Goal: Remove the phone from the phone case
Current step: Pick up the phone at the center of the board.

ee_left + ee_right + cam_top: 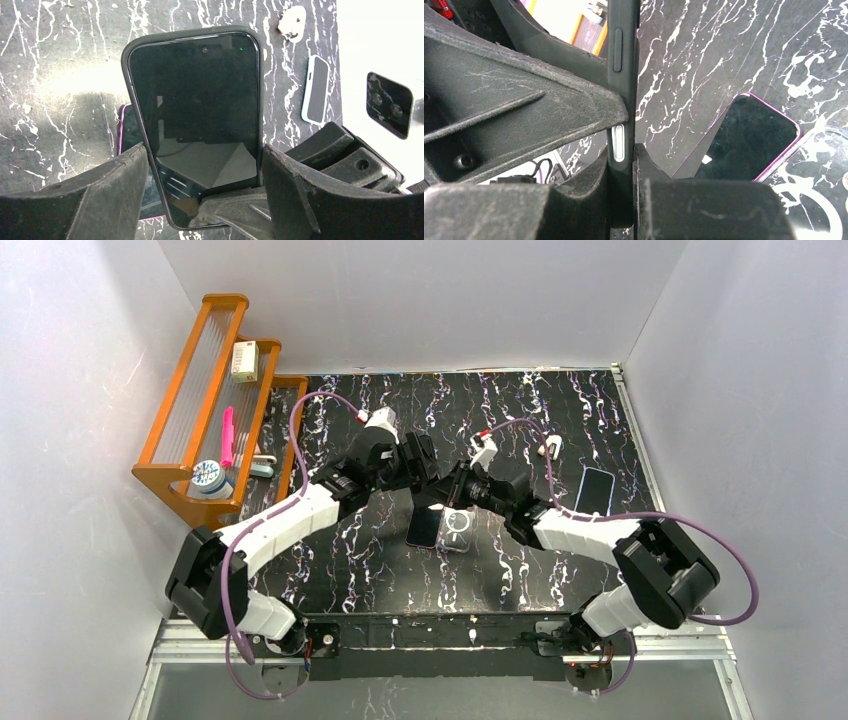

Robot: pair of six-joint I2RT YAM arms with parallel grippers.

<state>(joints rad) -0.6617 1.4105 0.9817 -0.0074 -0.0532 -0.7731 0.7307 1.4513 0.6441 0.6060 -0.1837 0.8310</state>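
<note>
Gripping one black-cased phone [200, 110] together: left gripper [205, 150] spread across its sides, right gripper [630, 135], at three o'clock, pinching its faces.

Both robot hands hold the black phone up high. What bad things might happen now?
The black-cased phone is held aloft by the left gripper and right gripper. If either slips during peeling, it could drop onto the purple-edged phone lying underneath. The right gripper also pinches at a silver side button, perhaps pressing it.
</note>
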